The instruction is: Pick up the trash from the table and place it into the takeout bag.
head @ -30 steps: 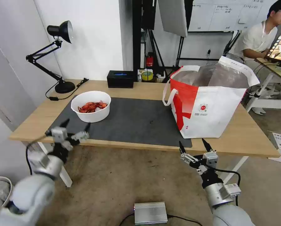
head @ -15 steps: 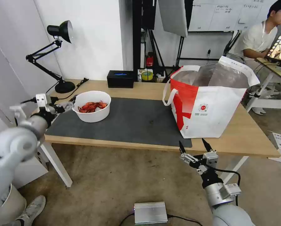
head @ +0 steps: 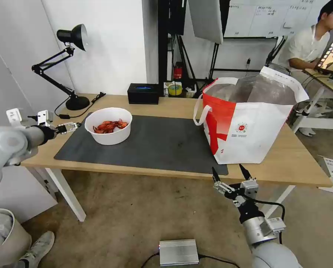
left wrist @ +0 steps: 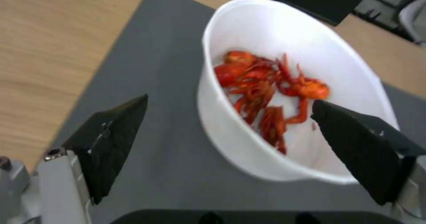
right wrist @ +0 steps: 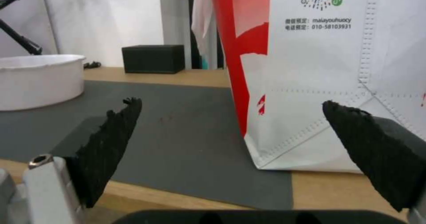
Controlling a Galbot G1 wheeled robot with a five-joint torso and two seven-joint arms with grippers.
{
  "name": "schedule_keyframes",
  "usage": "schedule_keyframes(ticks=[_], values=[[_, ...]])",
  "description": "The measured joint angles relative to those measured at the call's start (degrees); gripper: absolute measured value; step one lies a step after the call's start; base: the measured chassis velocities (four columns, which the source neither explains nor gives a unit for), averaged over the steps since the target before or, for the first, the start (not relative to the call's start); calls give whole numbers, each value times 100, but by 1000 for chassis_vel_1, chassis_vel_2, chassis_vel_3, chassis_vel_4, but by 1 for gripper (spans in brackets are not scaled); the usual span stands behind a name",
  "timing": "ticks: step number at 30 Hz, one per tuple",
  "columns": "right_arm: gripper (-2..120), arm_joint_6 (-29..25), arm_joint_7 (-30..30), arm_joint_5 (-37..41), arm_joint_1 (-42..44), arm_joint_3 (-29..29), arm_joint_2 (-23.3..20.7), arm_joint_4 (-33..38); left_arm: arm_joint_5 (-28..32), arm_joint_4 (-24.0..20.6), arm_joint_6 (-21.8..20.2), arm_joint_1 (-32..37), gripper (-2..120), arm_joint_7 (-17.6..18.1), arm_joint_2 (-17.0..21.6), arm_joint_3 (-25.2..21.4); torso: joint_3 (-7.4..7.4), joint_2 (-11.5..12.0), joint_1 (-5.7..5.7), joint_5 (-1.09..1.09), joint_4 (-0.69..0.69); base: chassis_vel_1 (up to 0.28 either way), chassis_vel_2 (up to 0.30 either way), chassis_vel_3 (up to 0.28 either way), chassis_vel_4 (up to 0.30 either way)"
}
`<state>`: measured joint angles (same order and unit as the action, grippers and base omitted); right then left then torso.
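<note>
The white bowl [head: 108,125] of red crayfish shells [head: 107,126] is sitting on the dark grey mat [head: 162,145] of the counter [head: 296,163], well apart from the takeout bag [head: 248,123], which is standing open-mouthed at the mat's other end. The left tool [head: 67,128] is hovering just beside the bowl, on the side away from the bag, with its fingers spread and gripping nothing. In the left wrist view the left tool [left wrist: 231,117] is bracketing the bowl's [left wrist: 248,150] near wall: one finger is over the mat outside the rim, the other is sitting in front of the inside.

The bowl is looking like thin, light, fairly stiff plastic with a smooth, probably slippery wall. The shells [left wrist: 266,94] are lying loose in a shallow heap and will likely be sliding if the bowl is tipping. A pinch across the rim, one finger inside and one outside, seems the sensible hold, kept level. Squeezing hard may be flexing the wall.

The right tool [head: 230,175] is waiting released and empty above the counter's front edge, near the bag's lower corner.
</note>
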<state>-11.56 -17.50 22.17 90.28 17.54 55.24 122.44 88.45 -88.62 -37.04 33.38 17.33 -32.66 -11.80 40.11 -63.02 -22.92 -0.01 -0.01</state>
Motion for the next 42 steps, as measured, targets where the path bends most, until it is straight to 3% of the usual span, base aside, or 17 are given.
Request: schedule_keyframes(ticks=[14,27,38,42], values=[[100,0,0,0,0,0,0,0,109,751,-48,-983,100,99,-457,856,0,0,0,1,0,0,0,0,0],[100,0,0,0,0,0,0,0,-213,1589,-225,-1779,100,291,-849,1811,0,0,0,1,0,0,0,0,0],[100,0,0,0,0,0,0,0,-314,1880,-394,-2054,100,512,-979,2203,0,0,0,1,1,0,0,0,0],[100,1,0,0,0,0,0,0,-313,1916,-434,-2131,93,591,-1003,2291,0,0,1,1,1,0,0,0,0]])
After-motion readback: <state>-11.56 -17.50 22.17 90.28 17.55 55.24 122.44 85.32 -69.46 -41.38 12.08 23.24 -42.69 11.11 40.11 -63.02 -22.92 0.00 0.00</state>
